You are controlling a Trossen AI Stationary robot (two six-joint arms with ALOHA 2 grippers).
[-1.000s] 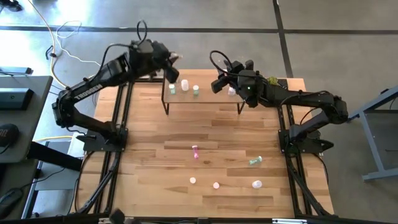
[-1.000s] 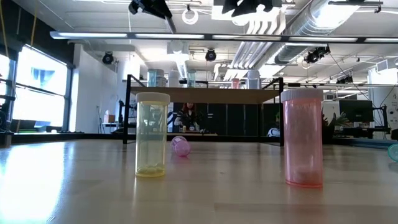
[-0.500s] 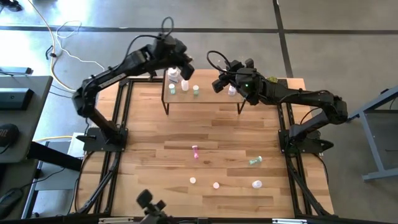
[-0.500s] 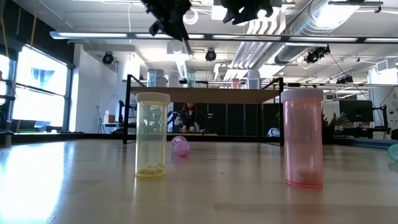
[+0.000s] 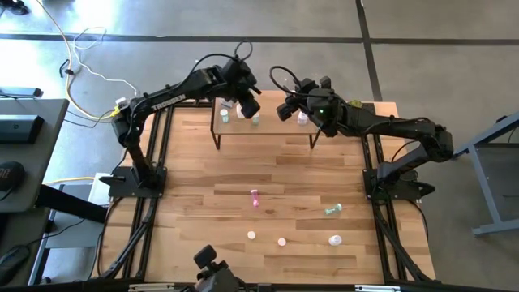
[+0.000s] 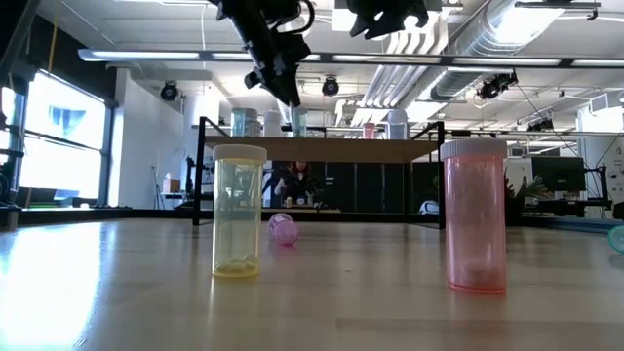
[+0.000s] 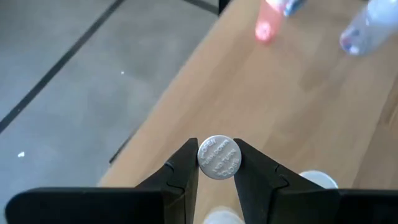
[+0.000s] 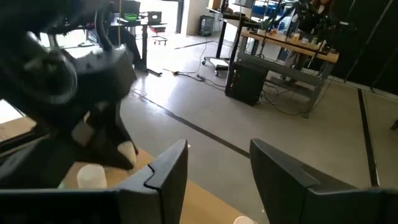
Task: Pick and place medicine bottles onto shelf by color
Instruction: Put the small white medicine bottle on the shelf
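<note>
White-capped bottle (image 7: 218,157) pinched in left claw (image 5: 250,105) above shelf (image 5: 280,126) at upper centre; right claw (image 5: 285,108) empty, parted. A few bottles shelved already; five loose on counter (image 5: 195,170) lower down

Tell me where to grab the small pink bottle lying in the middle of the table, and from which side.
Take the pink bottle by the middle of its round body, coming straight down from above. It lies on its side on the table, its length running roughly toward the shelf, so the fingers should probably close across its width, not along it. Being round, it may roll if nudged.
</note>
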